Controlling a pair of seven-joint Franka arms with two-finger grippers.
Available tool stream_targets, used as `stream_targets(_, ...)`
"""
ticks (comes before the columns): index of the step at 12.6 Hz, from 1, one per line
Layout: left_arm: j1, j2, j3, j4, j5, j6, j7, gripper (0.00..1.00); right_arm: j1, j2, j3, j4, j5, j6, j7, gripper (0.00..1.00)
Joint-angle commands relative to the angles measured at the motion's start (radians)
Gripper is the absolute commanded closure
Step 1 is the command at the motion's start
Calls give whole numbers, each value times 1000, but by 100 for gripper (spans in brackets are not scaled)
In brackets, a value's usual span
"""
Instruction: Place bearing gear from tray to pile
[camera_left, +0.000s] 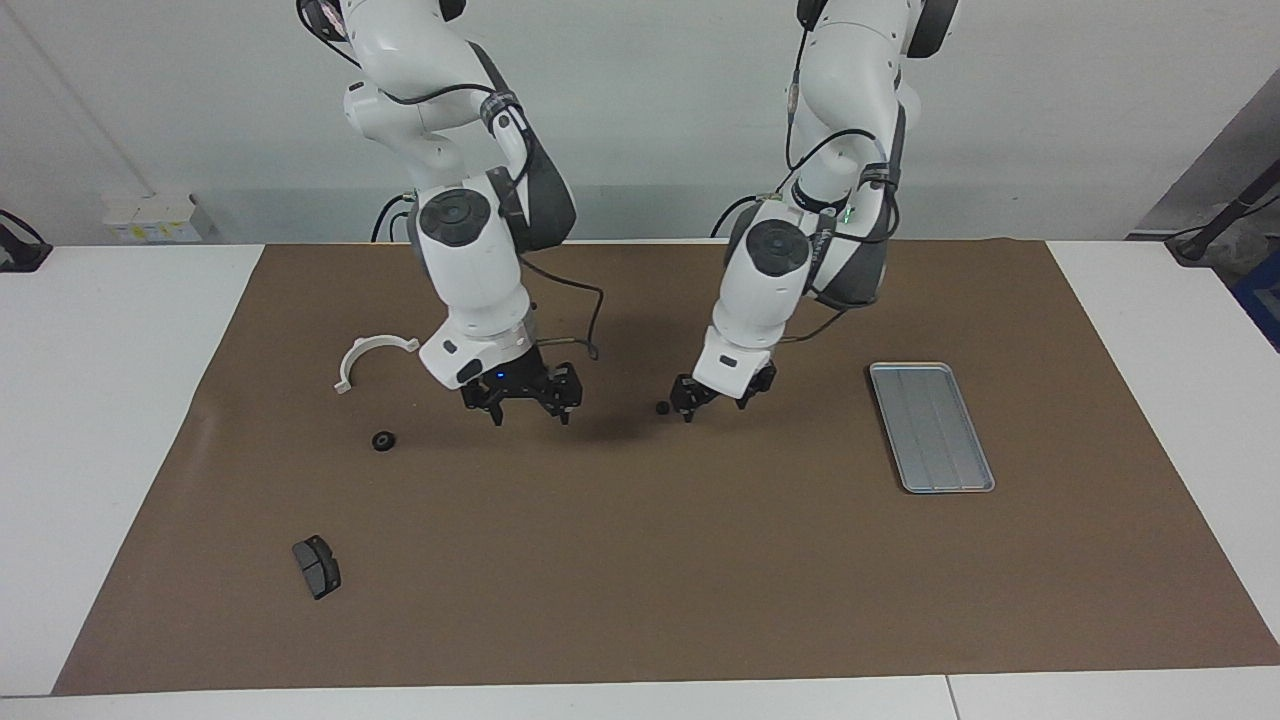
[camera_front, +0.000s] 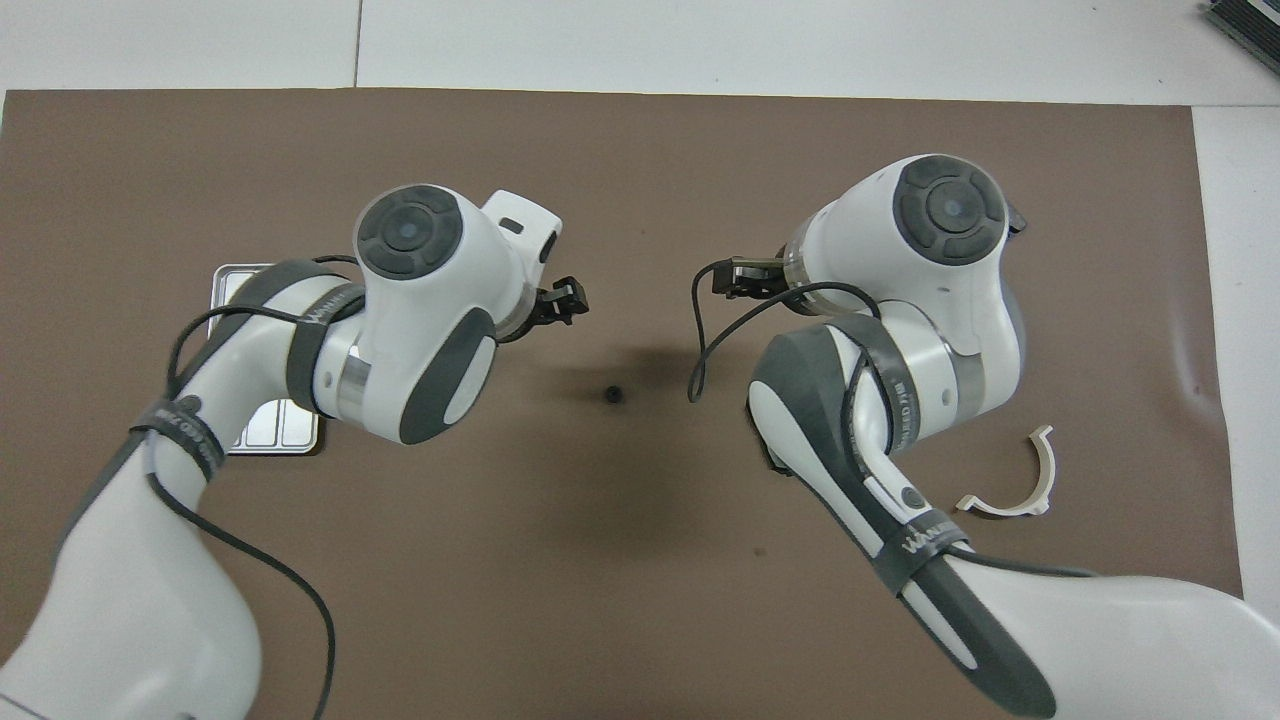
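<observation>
Tray with nothing inside

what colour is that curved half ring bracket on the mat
White or off-white; the half-ring bracket shows best in the overhead view, lying on the brown mat.

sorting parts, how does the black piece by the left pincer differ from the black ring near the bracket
The black piece looks smaller than the black ring. The piece lies mid-mat beside the left pincer; the ring toward the right arm's end, near the white bracket. Both are dark and round.
</observation>
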Motion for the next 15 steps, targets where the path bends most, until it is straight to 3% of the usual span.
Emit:
stream_targets(1, 147, -131, -8, -16, -12, -151, 172, 7, 97, 72, 0, 69, -12, -16, 103, 0)
stream_targets(5, 313, -182, -2, -6, -4, -266, 471, 0, 218, 248, 1, 230, -133, -32, 277, 0)
stream_targets(7, 394, -193, -2, 24, 0, -261, 585, 0, 257, 288, -2, 236, -159, -12, 300, 6)
stream_targets(11, 427, -188, 3, 121, 2, -221, 605, 0, 294, 290, 1, 187, -212, 42, 348, 20)
stream_targets(14, 415, -231, 21, 116, 7, -286, 628, 0, 294, 279, 1, 135, -210, 85, 355, 28)
stream_targets(15, 404, -232, 18, 116, 73, -320, 631, 0, 292, 277, 3, 129, -209, 82, 370, 30)
